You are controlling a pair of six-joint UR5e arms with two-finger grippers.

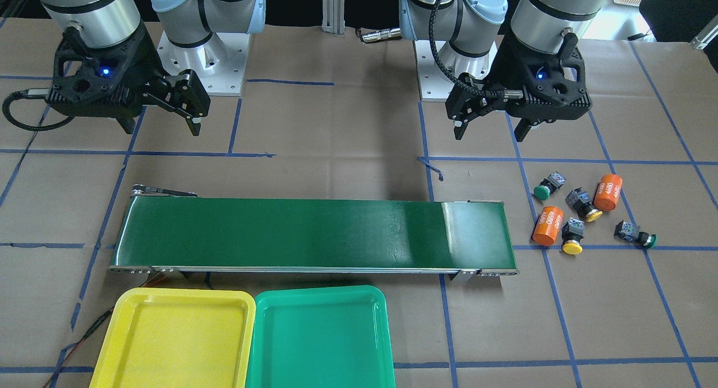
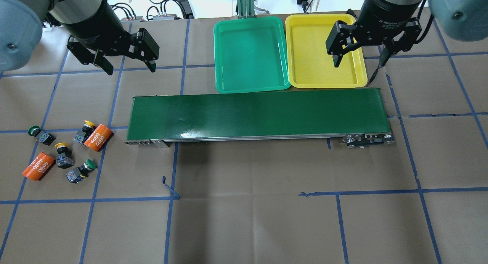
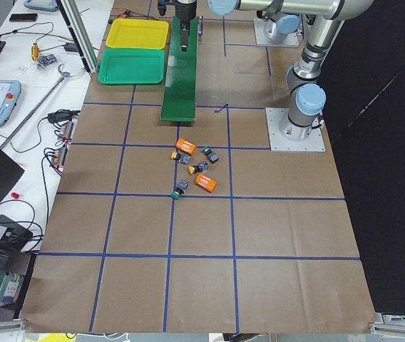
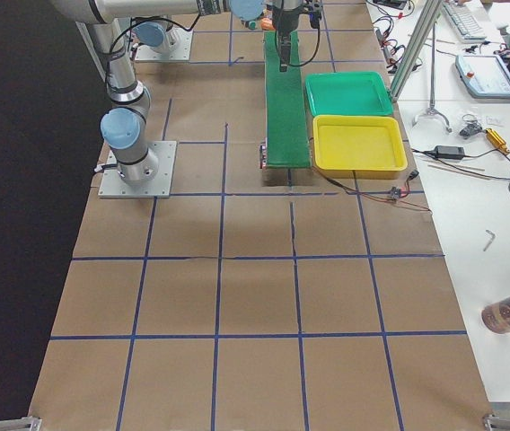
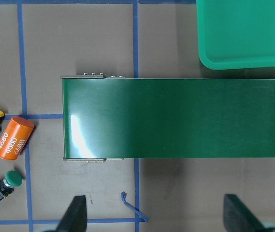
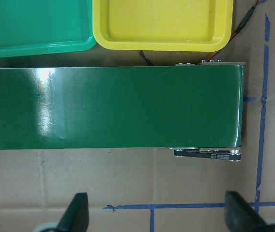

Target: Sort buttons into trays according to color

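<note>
At the robot's left end of the table, four buttons [image 2: 63,157], two yellow-capped and two green-capped, lie among two orange cylinders [image 2: 98,137], well apart from the yellow tray [image 2: 312,58] and the green tray [image 2: 248,54]. Neither tray holds a button, so sorting seems unstarted. The left gripper [image 2: 129,65] and right gripper [image 2: 356,60] hover spread wide, holding nothing. Next, the left gripper likely must descend on one button, clear of the cylinders.
</note>
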